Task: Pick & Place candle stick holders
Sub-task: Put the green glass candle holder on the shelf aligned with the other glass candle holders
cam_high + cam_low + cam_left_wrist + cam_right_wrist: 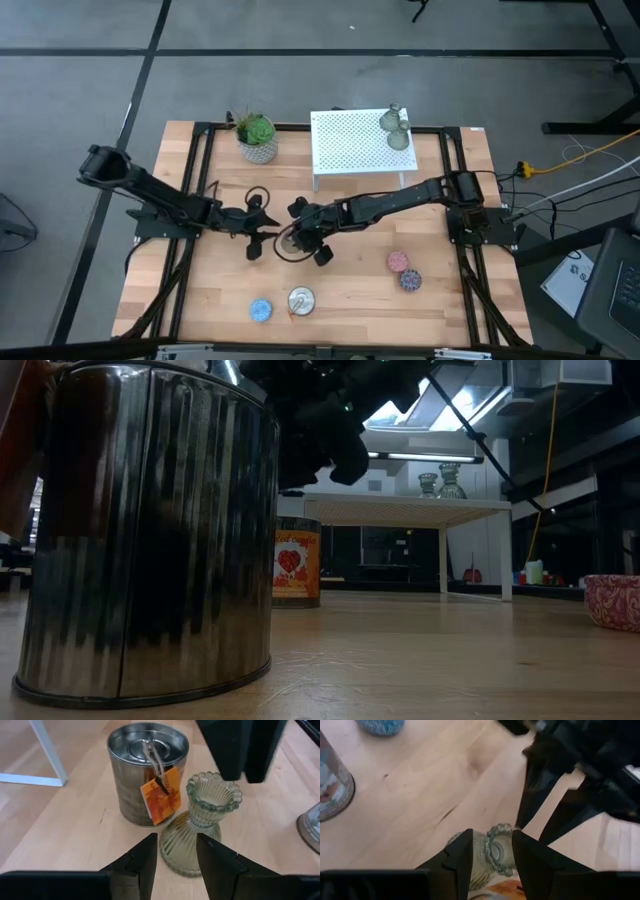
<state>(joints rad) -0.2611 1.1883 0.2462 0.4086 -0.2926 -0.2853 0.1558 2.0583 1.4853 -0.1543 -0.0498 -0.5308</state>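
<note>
Left tool (176, 857) is approaching a ribbed olive-grey glass candle stick holder (197, 827) mid-surface, fingers part-open, not clearly pinching yet. Right tool (490, 852) is just above its top. Pick step, I'd say; next needs to close in, then one firm squeeze & lift. Left wrist view is showing the silver tin w/ orange tag (145, 772) just behind; the high view is also showing two more holders (394, 127) on the white perforated shelf (350, 145).
</note>
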